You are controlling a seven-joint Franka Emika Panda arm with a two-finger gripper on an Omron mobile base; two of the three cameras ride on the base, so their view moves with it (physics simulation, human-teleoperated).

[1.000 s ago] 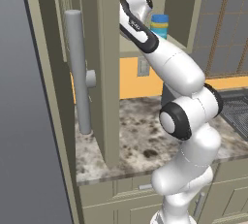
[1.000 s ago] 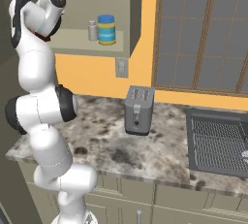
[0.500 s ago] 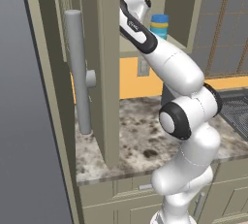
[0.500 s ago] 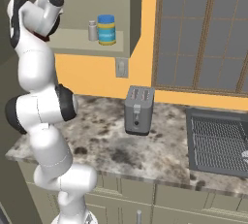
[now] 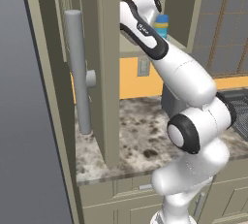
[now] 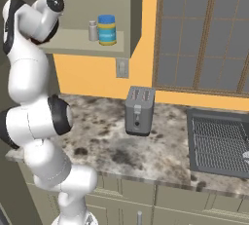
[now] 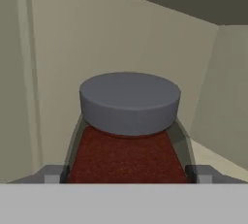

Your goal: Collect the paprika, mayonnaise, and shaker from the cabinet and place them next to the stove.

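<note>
A: Item one, the paprika [image 7: 127,157]: how was it recorded?

B: It was logged on the inner shelf of the cabinet [image 6: 73,41], upright, dark cap toward the hand camera, red body below it. The gripper [image 7: 127,173] was noted with its fingertips [image 7: 52,173] spread wide, one either side of the bottle; no clamping was seen, and contact could not be told from the close view.

A: Items two and three?

B: The mayonnaise [image 6: 107,29] and the shaker [image 6: 93,30] were entered on the same shelf, just beside each other, further along. The stove was catalogued on the counter at the right in these views.

A: Hazards judged?

B: A tip-over was considered likely if the fingers were closed off-centre or too near the cap, since the bottle would be pushed rather than pinched. A slip was thought possible on the smooth rounded body if it were lifted before a firm squeeze. On withdrawal, the cabinet wall beside the bottle and the open door with its bar handle [image 5: 78,75] could be struck by the arm, and the bottle knocked loose
</note>
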